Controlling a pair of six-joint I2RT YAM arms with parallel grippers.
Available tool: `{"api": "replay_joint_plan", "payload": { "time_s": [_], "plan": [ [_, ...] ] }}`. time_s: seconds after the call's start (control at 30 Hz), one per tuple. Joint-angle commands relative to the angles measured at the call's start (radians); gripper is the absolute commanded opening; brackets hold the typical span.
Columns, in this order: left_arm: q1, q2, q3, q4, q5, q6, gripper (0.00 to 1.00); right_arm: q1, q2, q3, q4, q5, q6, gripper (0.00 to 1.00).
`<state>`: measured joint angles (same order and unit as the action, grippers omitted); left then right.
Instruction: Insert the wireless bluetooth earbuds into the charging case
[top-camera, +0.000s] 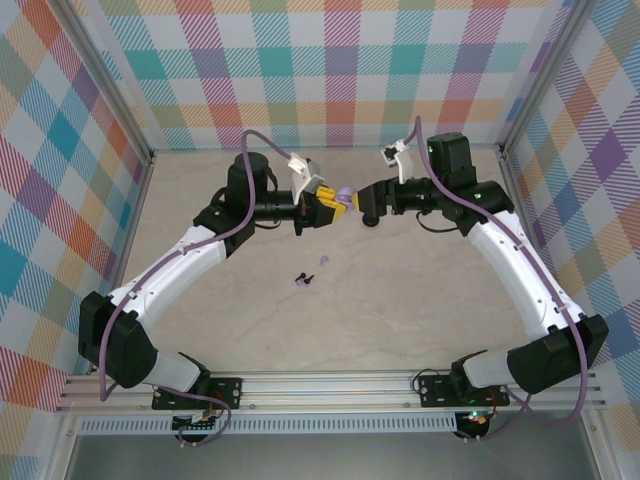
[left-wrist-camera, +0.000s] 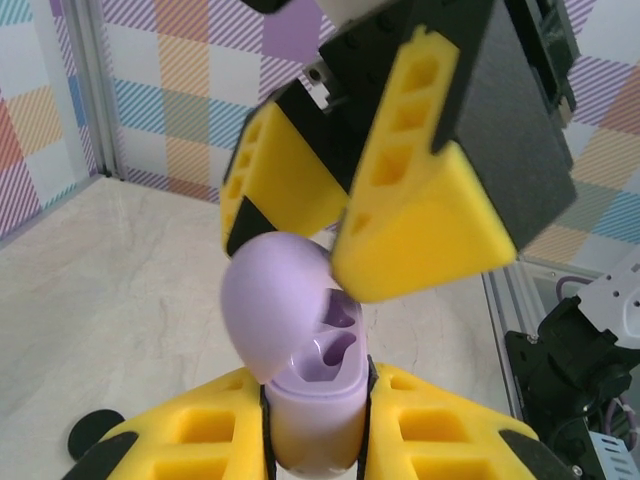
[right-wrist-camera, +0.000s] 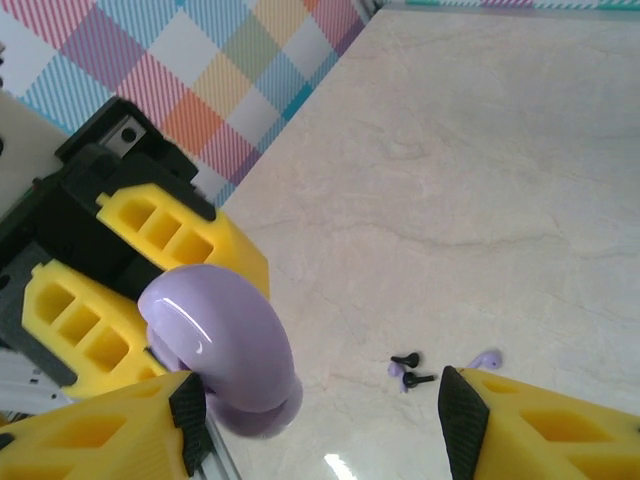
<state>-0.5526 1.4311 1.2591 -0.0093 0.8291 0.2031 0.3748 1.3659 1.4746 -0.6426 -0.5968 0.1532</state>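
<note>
While left gripper (top-camera: 337, 200) clasps case (left-wrist-camera: 312, 415), earbuds (right-wrist-camera: 408, 370) below

No text, label, brand, number or sign can be read anywhere

Open table (top-camera: 400, 310) around loose earbuds (top-camera: 304, 279)

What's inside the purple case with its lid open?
Two empty earbud-shaped holes show inside the charging case. Its lower part is covered by the fingers of the left gripper, so the bottoms are hidden.
</note>
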Motion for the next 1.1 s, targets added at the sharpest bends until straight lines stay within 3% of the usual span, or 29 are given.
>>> {"api": "replay_joint_plan", "payload": {
  "time_s": [0.0,0.37,0.6,0.8,0.93,1.07],
  "plan": [
    [-0.035,-0.027,0.014,-0.009,0.058,0.044,0.15,0.003,-0.007,0.030,0.026,0.052,0.016,0.65],
    [-0.035,-0.030,0.003,-0.013,-0.005,0.039,0.15,0.003,-0.036,0.030,0.026,0.076,0.024,0.69],
    [-0.014,-0.073,-0.075,0.066,-0.018,-0.047,0.14,-0.006,-0.081,-0.016,0.010,0.271,0.057,0.72],
    [-0.009,-0.154,-0.149,0.069,0.004,-0.065,0.14,-0.045,-0.038,-0.053,-0.062,0.340,0.092,0.72],
    [-0.009,-0.211,-0.192,0.064,0.028,-0.086,0.14,-0.047,0.015,-0.092,-0.072,0.319,0.105,0.72],
    [-0.009,-0.272,-0.249,0.083,0.044,-0.117,0.14,-0.044,0.091,-0.157,-0.019,0.221,0.155,0.70]
  ]
}}
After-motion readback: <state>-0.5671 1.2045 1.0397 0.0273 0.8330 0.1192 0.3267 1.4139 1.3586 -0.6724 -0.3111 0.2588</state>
